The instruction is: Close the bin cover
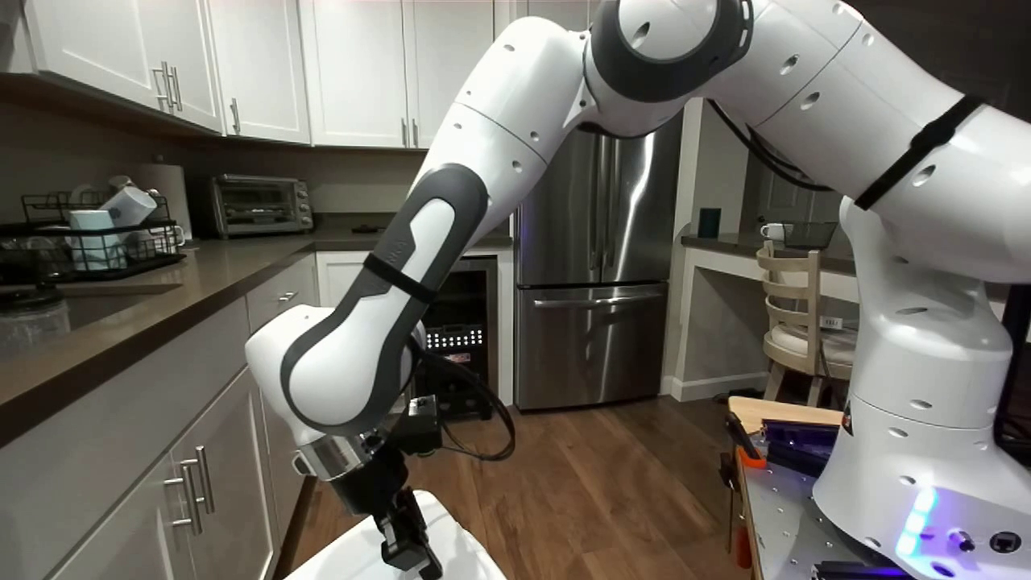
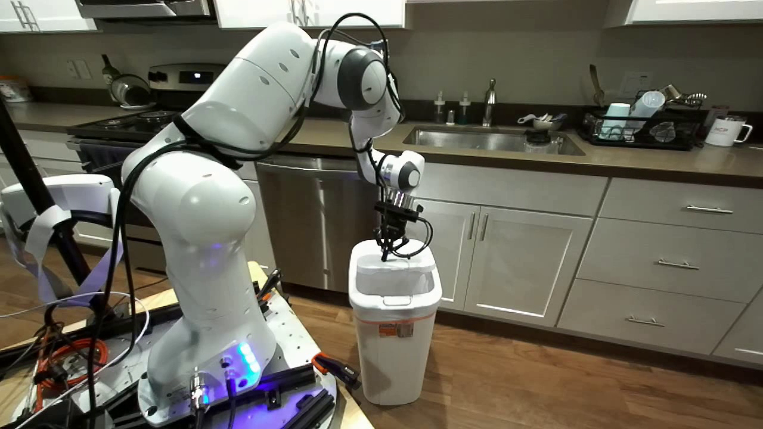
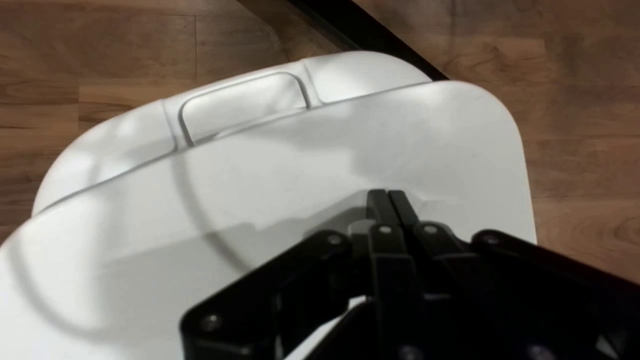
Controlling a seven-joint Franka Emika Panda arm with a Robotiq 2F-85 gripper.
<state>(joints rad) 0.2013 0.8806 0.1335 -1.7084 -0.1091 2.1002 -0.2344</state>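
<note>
The bin [image 2: 390,357] stands upright on the wood floor [image 2: 536,381] in front of the base cabinets [image 2: 524,262], just off centre toward 6 o'clock in an exterior view. Its mouth is uncovered there at least in part: pale inner walls show, while the bottom is hidden, so its contents cannot be told. An orange label [image 2: 396,329] sits below the rim.

The bin cover [image 3: 300,170] is at the top of the bin. In the wrist view its broad white panel fills the middle, and a strip of rim with a moulded recess [image 3: 243,109] shows past its edge toward 11 o'clock. How steeply the cover tilts cannot be told. The gripper [image 3: 388,192] extends over the panel from 5 o'clock, its two fingers closed side by side; whether the tips touch the panel is unclear.

Between 2 and 3 o'clock in an exterior view, a black dish rack [image 2: 641,142] on the counter [image 2: 709,156] holds a pale cup [image 2: 615,121] and a tilted white cup [image 2: 648,103]. A white mug [image 2: 725,132] stands upright beside the rack, toward 3 o'clock. Toward 9 o'clock from the rack, a small bowl [image 2: 547,125] holds items too small to name. A clear container with a dark top [image 2: 539,140] shows at the 3 o'clock end of the sink [image 2: 453,139].
</note>
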